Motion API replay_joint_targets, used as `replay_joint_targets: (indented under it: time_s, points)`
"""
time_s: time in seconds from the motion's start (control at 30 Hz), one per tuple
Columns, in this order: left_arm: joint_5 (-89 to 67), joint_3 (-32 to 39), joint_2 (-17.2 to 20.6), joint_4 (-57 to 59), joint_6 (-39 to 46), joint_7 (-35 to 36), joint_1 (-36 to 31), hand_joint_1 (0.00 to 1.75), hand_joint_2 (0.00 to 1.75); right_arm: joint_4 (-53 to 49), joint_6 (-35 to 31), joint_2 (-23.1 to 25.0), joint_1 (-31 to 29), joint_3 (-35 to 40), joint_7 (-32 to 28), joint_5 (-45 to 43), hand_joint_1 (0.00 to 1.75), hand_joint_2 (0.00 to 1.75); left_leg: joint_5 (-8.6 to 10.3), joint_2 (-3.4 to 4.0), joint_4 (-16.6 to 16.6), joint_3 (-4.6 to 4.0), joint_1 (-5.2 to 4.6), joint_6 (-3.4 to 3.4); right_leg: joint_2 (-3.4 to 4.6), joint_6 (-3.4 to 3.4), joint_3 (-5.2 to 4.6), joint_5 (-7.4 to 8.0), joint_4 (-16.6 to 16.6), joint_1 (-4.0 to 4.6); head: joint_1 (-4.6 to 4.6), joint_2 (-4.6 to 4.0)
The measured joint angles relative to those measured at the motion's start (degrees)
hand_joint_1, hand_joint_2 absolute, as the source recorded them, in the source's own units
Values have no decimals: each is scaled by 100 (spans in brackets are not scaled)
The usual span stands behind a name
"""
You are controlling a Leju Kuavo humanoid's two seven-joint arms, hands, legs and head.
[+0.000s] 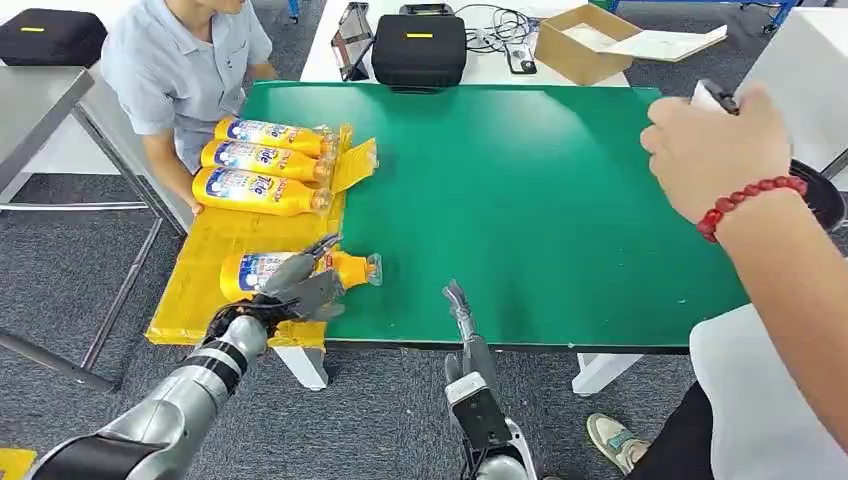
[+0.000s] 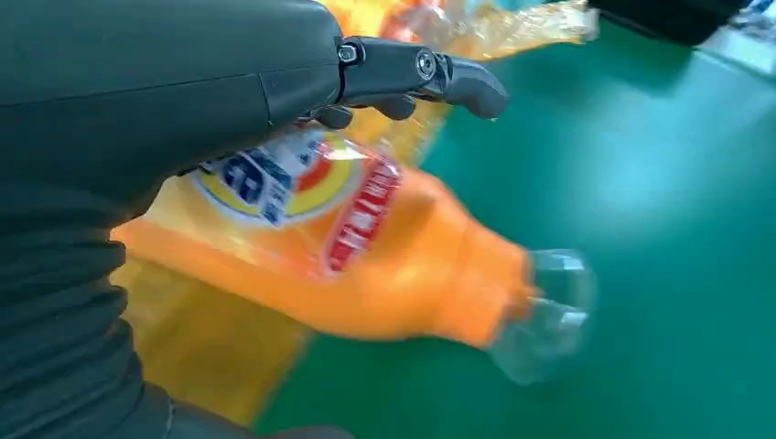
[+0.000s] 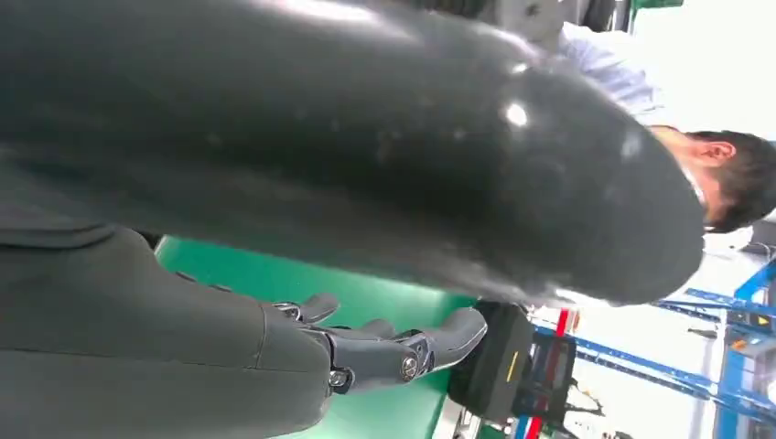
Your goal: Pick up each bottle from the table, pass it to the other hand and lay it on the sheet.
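The silver left hand (image 1: 290, 292) covers the middle of the lying orange plastic bottle (image 1: 352, 268) — grip unclear; in the left wrist view its clear cap (image 2: 547, 311) is motion-blurred.

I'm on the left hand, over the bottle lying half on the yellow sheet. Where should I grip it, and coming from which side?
Take the bottle around its wide labelled body, coming down from above, where the left hand is. It lies on its side, clear cap pointing out over the green mat; the neck probably tapers too much for a steady hold.
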Motion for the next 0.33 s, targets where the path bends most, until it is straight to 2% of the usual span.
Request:
replay_joint_targets:
  time_s: [0.13,0.23,0.33]
  points:
    - [724,22,11,-377,-29,-185,232,0,175,63,37,0,4,-22,-46,-2,0,0,1,3,0,2,2,-2,2,0,-2,1,0,7,0,0]
    - [1255,74,-37,-880,693,-641,681,0,175,76,-40,-2,33,-31,-81,-20,0,0,1,14,0,-3,2,-2,12,-1,-18,1,1,8,0,0]
    - [2702,142,-251,-2039,1358,-1282,1374,0,175,-15,-360,-11,160,-37,-85,-116,0,0,1,24,2,-36,2,-2,21,0,-51,2,1,6,0,0]
